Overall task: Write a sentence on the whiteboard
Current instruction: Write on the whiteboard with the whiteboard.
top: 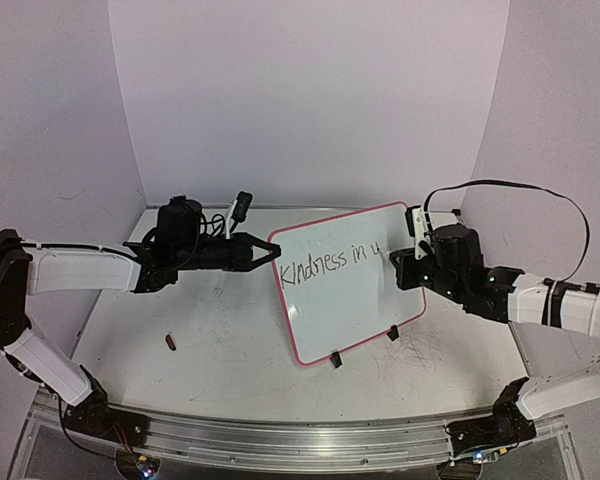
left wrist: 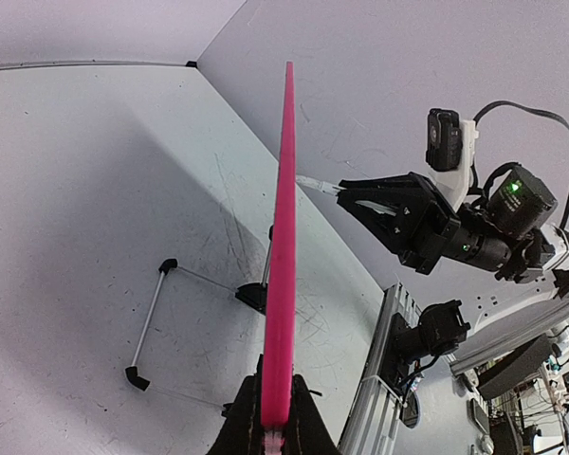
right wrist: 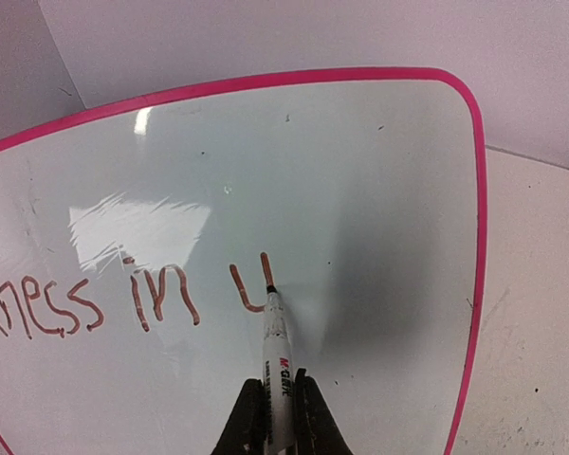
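The whiteboard (top: pixel 355 300), white with a pink-red rim, stands tilted on two black clip feet (top: pixel 335 360) at mid-table. My left gripper (top: pixel 270 252) is shut on its left rim; the left wrist view shows the rim (left wrist: pixel 283 237) edge-on between the jaws of the left gripper (left wrist: pixel 277 422). My right gripper (top: pixel 400 262) is shut on a white marker (right wrist: pixel 277 351). The marker's tip touches the board (right wrist: pixel 379 190) at the end of a "u" stroke. The sentence (top: pixel 330 264) reads "Kindness in u" in one line, and its end (right wrist: pixel 161 296) shows in the right wrist view.
A small red object (top: pixel 170 342) lies on the scuffed white table, left of the board. The board's wire stand (left wrist: pixel 152 322) rests on the table behind it. A metal rail (top: pixel 280 440) runs along the near edge. Pale walls close in the back and sides.
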Motion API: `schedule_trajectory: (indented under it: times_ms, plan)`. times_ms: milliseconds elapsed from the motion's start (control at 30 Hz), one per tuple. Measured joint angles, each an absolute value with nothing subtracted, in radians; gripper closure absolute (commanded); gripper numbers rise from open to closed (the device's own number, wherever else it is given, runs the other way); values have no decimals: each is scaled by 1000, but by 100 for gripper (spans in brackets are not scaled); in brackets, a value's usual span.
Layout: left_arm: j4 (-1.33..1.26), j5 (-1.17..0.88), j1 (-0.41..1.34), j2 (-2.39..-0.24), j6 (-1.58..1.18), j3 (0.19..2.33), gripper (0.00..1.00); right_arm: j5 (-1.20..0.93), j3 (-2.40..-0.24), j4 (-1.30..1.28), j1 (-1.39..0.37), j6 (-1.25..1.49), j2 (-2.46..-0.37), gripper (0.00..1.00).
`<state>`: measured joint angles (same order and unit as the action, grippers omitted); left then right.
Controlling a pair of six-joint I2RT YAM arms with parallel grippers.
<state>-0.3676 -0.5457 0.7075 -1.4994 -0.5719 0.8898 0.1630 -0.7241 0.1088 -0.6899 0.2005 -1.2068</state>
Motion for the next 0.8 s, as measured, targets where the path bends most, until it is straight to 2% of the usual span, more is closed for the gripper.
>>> schedule_trajectory:
  times_ms: [800]
  plan:
    - [-368, -546, 708, -1499, -571, 890, 100, 144, -677, 61, -720, 235, -1172, 100]
